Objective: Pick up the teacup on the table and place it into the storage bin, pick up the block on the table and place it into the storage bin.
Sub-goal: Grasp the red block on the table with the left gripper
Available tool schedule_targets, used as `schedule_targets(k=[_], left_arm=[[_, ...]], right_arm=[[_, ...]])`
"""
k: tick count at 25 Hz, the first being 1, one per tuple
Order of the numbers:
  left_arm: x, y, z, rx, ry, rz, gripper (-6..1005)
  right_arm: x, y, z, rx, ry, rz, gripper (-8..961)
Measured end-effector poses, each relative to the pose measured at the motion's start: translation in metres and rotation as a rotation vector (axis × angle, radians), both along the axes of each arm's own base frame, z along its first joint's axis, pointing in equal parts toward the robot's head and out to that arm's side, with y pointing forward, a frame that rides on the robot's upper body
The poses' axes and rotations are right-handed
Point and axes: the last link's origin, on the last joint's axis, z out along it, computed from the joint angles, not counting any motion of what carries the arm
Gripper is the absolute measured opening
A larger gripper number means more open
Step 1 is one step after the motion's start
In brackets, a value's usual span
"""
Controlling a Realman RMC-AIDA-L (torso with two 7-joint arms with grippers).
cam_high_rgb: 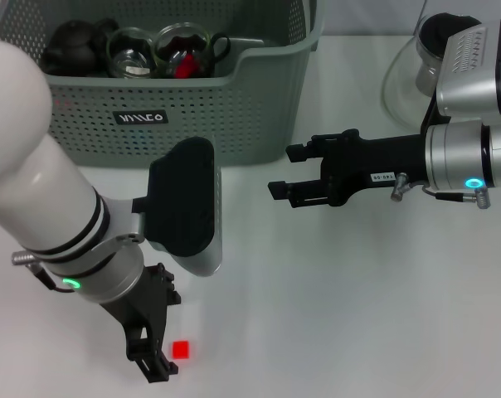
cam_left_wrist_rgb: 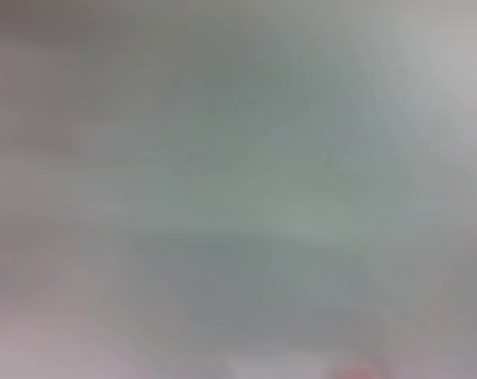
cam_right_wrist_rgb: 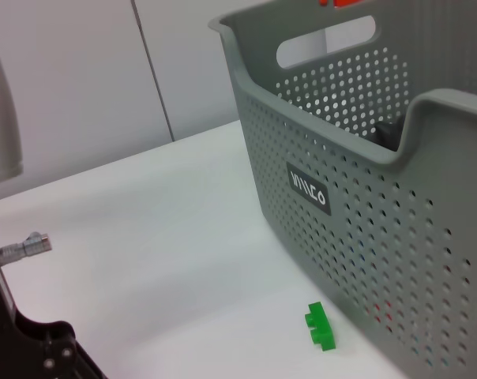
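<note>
The small red block [cam_high_rgb: 181, 349] lies on the white surface [cam_high_rgb: 342, 315] near the front edge of the head view, well in front of the storage bin [cam_high_rgb: 234, 99]; the left tool [cam_high_rgb: 157, 352] hangs right over it, its black fingers [cam_high_rgb: 155, 365] pointing down and just beside the block on its left, one close against its edge; I cannot tell whether they touch it, nor whether the left tool is open or closed; the left wrist view gives only a pale blur with a trace of red at one edge.

The storage bin, grey-green with perforated walls, a dipped front rim and a black label [cam_high_rgb: 141, 118], stands at the back left of the surface; inside it lie a dark teapot [cam_high_rgb: 72, 48], two glass cups [cam_high_rgb: 134, 51] and something red [cam_high_rgb: 182, 65] among them.

The right tool [cam_high_rgb: 288, 172] is held level above the surface, just to the right of the bin's front corner, its jaws apart and gripping nothing.

In the right wrist view a small green block [cam_right_wrist_rgb: 320, 326] rests on the surface close against the bin's [cam_right_wrist_rgb: 357, 197] perforated front wall; a clear glass vessel [cam_high_rgb: 408, 75] stands at the back right, behind the right arm.
</note>
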Motion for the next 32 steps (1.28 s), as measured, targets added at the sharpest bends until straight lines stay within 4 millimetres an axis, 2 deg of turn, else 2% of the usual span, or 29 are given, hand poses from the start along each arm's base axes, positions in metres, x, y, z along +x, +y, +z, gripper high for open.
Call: schedule_targets(k=[9, 15, 32], left_arm=[[-0.001, -0.006, -0.002, 0.016, 0.009, 0.015, 902], [0.003, -0.009, -0.006, 0.018, 0.018, 0.006, 689], [0.004, -0.012, -0.015, 0.016, 0.042, -0.021, 657]], right_arm=[[0.002, -0.001, 0.000, 0.005, -0.004, 0.009, 765], [0.001, 0.001, 0.000, 0.011, -0.010, 0.013, 765], [0.004, -0.001, 0.000, 0.016, -0.010, 0.015, 765]])
